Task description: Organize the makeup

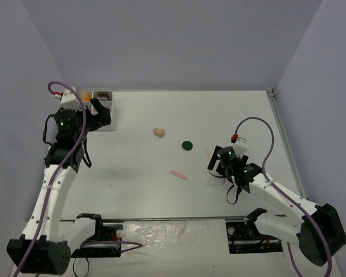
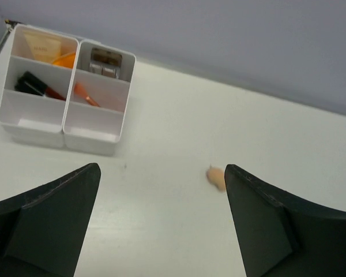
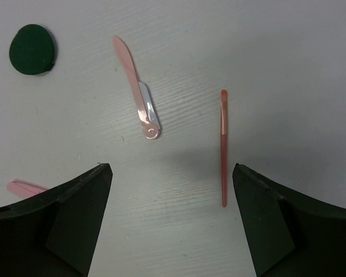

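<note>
The white box [image 1: 112, 117] sits at the far left corner of the table [image 1: 138, 190], and it already holds some makeup: a beige tube [image 2: 43, 46], a palette [image 2: 105, 60], dark sticks [image 2: 32, 85] and an orange stick [image 2: 85, 95], each in its own compartment. The left gripper [image 2: 160, 190] hangs just in front of the box, jaws wide and nothing between them.

To the right of the box, out on the open table, lies the sponge [image 1: 158, 132]. Farther right of the box and a little nearer the arms is the green compact [image 1: 187, 145], and nearer again lies a pink stick [image 1: 179, 173]. Farthest from the box, the right gripper [image 3: 172, 190] hovers low with its jaws wide and empty. Under it lie a pink tool [image 3: 135, 86] with a pale clip, and a red pencil [image 3: 224, 150] just inside its right finger.

From where I stand, the sorting looks partly done: five pieces are well apart from the box. The step in hand seems to be the right arm's pick, most likely the pencil, which already lies across the line the jaws close along. The next move calls for shifting sideways to centre it, then going down until the fingertips all but touch the table, since the pencil is thin and lies flat. Close too high and the jaws will meet on nothing. The carry to the box is a long one, so the left arm might better take the sponge.
</note>
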Controlling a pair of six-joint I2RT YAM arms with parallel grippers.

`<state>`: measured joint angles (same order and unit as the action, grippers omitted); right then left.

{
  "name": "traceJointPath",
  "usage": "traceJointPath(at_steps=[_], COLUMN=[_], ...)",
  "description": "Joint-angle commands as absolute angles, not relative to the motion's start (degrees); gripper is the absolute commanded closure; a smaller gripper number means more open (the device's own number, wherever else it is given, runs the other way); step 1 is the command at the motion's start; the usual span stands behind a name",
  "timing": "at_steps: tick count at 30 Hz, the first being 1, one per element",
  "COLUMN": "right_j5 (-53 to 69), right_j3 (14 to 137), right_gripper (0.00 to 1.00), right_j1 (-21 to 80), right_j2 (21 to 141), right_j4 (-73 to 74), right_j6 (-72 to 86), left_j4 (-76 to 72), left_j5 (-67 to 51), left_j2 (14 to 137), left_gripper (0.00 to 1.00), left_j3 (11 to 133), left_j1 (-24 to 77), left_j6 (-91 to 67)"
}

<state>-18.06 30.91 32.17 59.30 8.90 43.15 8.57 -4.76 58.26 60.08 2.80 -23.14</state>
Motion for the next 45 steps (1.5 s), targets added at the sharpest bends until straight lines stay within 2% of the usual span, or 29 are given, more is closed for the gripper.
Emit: traceJointPath(at_steps=[1,5,9,15,20,24,28,32,36,40,45], right_j5=[-19.5,-17.8,-16.3,-15.2,-14.2,-14.1,-13.8,-14.0,-15.3,-18.7,-23.1], right_j3=[29.8,29.4,29.6,29.9,30.3,30.9,31.2,31.5,31.9,33.8,38.1], right_gripper=[0.22,0.29,0.37,0.51,0.55,0.64,0.79,0.99,1.00,1.00,1.00], right_j1=[29.9,27.4,26.8,26.3,26.2,26.3,26.1,26.1,26.4,30.6,45.8], right_j2=[61.2,63.7,65.8,69.8,73.0,74.7,76.4,77.8,77.3,71.7,60.7], right_j4=[9.1,9.1,9.1,9.0,8.9,8.9,8.7,8.6,8.5,8.5,3.2], right_j6=[46.6,45.4,45.3,46.0,45.9,45.5,44.8,44.7,44.2,41.0,36.7], left_j4=[20.1,21.9,23.7,25.5,26.6,26.8,26.9,26.7,25.3,21.7,14.0], left_j5=[-9.5,-11.2,-12.4,-10.3,-9.0,-8.4,-8.6,-9.1,-12.0,-21.5,-33.5], left_j2=[49.1,42.1,39.2,38.3,38.1,38.0,38.1,37.9,38.0,38.5,39.3], left_gripper=[0.09,0.06,0.03,0.03,0.03,0.03,0.03,0.03,0.03,0.03,0.03], left_j3=[56.2,48.2,45.4,44.6,45.0,45.0,45.0,44.9,44.5,43.9,42.5], left_j1=[3.2,3.3,3.5,5.3,5.5,5.6,5.7,5.6,5.6,5.7,5.9], left_j6=[-18.3,-17.7,-17.5,-16.7,-16.7,-16.7,-16.6,-16.6,-17.0,-21.2,-32.2])
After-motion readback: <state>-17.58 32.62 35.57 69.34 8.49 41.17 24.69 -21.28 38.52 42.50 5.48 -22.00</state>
